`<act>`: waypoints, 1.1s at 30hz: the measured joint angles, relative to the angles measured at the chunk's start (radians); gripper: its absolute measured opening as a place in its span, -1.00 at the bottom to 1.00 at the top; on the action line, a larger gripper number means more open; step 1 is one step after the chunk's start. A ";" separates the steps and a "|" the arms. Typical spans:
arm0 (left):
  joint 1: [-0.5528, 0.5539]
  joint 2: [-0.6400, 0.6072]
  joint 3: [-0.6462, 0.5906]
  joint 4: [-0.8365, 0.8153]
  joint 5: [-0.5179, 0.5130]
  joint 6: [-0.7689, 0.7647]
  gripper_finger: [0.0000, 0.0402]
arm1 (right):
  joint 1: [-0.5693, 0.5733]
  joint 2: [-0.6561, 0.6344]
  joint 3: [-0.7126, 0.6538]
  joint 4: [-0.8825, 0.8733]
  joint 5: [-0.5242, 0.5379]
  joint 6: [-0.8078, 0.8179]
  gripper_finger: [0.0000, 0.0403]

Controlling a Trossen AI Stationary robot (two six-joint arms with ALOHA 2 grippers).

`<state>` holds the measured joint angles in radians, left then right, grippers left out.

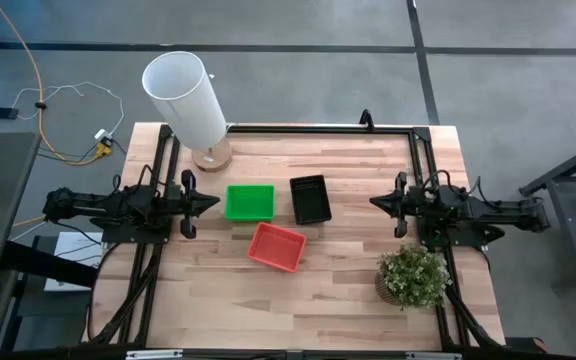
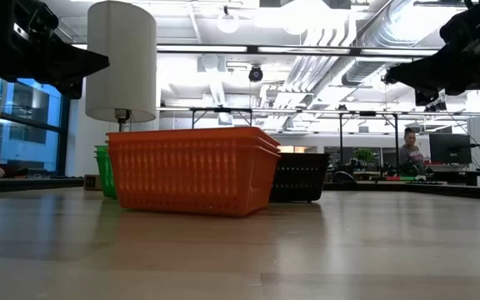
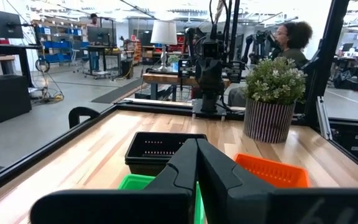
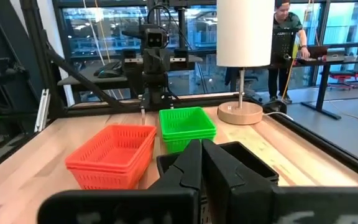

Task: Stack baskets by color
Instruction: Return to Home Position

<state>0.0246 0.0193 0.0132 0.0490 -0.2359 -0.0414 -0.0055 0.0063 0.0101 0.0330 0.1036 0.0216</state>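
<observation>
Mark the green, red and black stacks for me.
Green stack (image 1: 250, 202): high view, floor of the top basket.
Red stack (image 1: 276, 246): high view, floor of the top basket.
Black stack (image 1: 310, 199): high view, floor of the top basket.

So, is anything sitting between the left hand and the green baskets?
Nothing visible does. The left hand faces the green baskets across bare table; the lamp stands off that line, by the table's back edge.

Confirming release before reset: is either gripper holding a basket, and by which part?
Nothing held. Left gripper and right gripper are shut, empty, clear of the baskets.
</observation>
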 joint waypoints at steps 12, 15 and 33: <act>0.000 -0.001 0.000 -0.002 -0.003 0.000 -1.00 | 0.000 0.000 0.000 0.000 -0.003 0.177 -1.00; 0.000 -0.011 0.000 -0.006 -0.003 0.000 -1.00 | 0.000 0.000 0.000 0.000 -0.003 0.173 -1.00; 0.000 -0.016 0.000 -0.008 0.016 0.000 -1.00 | 0.000 -0.006 -0.001 0.001 -0.007 0.172 -1.00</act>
<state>0.0246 0.0036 0.0135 0.0414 -0.2202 -0.0414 -0.0055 0.0006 0.0090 0.0338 0.0967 0.1936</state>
